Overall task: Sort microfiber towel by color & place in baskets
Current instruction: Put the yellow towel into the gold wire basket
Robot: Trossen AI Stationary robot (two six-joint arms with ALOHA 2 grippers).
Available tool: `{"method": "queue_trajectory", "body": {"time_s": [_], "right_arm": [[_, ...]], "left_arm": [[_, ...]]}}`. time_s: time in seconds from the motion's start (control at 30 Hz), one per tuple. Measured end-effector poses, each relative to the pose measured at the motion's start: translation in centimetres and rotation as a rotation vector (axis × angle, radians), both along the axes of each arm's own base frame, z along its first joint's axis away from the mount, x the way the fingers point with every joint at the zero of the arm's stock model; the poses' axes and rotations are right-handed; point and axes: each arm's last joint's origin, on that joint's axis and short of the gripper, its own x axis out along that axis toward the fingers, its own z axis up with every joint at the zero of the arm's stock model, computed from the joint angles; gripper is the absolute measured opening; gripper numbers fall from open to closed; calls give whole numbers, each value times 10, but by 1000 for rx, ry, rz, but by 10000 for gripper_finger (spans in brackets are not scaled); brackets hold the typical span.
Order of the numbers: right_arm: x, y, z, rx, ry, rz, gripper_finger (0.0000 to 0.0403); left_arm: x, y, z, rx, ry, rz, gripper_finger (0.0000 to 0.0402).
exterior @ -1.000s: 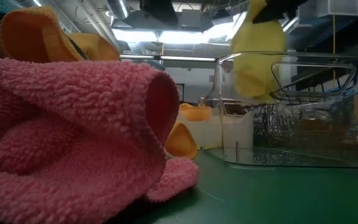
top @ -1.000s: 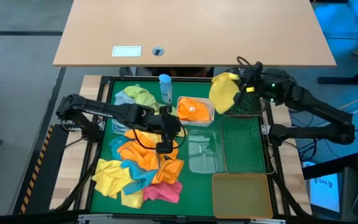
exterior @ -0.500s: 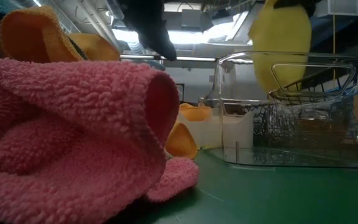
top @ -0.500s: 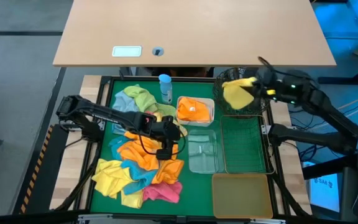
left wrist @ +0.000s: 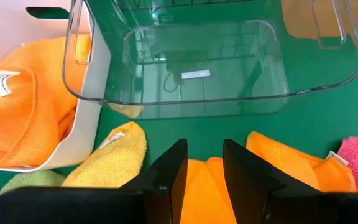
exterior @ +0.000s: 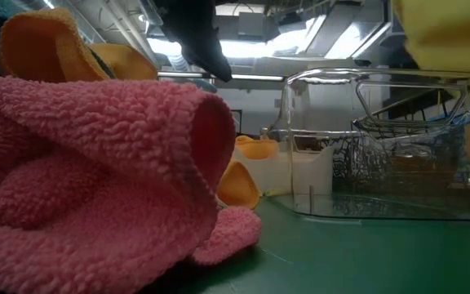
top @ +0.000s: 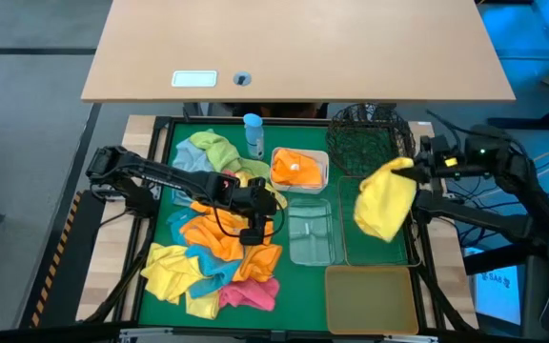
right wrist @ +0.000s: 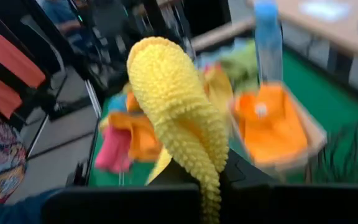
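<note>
My right gripper [top: 414, 165] is shut on a yellow microfiber towel [top: 384, 200], which hangs over the rectangular wire basket [top: 377, 243] at the right; the low view shows this towel [exterior: 447, 33] at the upper right. My left gripper [top: 255, 232] stands open, pointing slantwise down, low over an orange towel [left wrist: 205, 190] in the pile at the table's middle left. Around it lie more towels: yellow [top: 170, 272], pink [top: 252, 293], teal [top: 210, 265] and light green [top: 208, 148]. My right gripper pinches a bunched fold of the yellow towel [right wrist: 199, 163] between its two fingers, coming nearly level from the table's right. The towel hangs slack below and to the left of the fingers, clear of the wire basket. My left gripper: I cannot tell whether its fingertips [left wrist: 178, 163] touch the orange towel.
A black round mesh basket [top: 368, 141] stands at the far right. A white tub [top: 324, 162] holds an orange towel, next to a clear tub [top: 313, 229]. An amber tub [top: 370, 297] sits at the near right. A blue-capped bottle [top: 254, 133] stands at the far edge.
My right gripper has swung from above the black mesh basket toward the table's right and near edge, rolling as it went; the yellow towel went with it and now hangs over the wire basket. My left gripper has come down toward the orange towels, still open.
</note>
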Motion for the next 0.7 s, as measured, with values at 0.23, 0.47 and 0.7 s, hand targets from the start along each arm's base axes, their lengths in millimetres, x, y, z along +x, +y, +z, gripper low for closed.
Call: {"method": "queue_trajectory", "body": {"time_s": [0.23,0.47,0.7], "right_arm": [[1,-1,-29,113,173,-29,1],[18,-9,-82,318,334,-21,1],[31,-15,-120,429,395,-37,10]], "left_arm": [[0,0,0,0,0,-1,96],[0,0,0,0,0,-1,96],[0,0,0,0,2,-1,96]]}}
